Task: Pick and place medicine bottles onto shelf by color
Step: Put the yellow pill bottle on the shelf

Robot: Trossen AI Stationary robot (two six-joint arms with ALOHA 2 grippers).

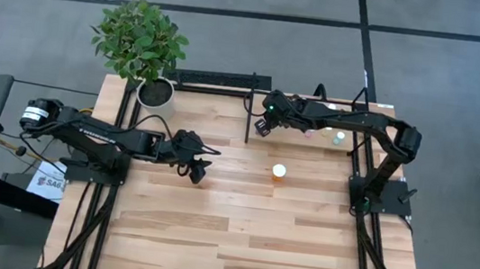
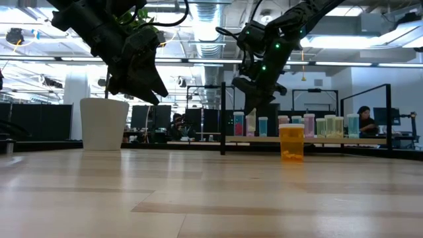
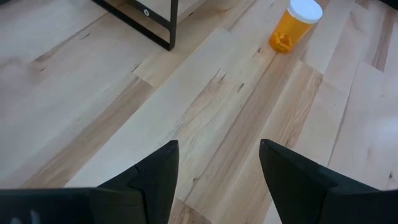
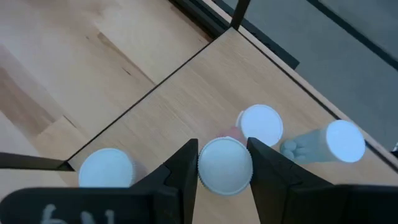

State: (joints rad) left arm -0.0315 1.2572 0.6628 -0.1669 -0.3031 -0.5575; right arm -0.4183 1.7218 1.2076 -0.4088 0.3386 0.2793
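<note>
Between my right gripper's (image 4: 224, 163) fingers sits a white-capped medicine bottle (image 4: 225, 165), jaws narrowed onto its cap, over the shelf (image 4: 161, 106) near its row. Two capped neighbours (image 4: 260, 124) crowd close; I judge a crooked release could tip mine into them and topple the line. My left gripper (image 3: 217, 163) hangs open and empty above the table; the orange bottle (image 1: 279, 172) there waits, unshelved.

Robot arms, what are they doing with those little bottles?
They sort medicine bottles onto the shelf. The right hand is over the shelf, its fingers around one white-capped bottle among the other bottles there. The left hand hangs open and empty above the table. One orange bottle still waits on the table.
</note>
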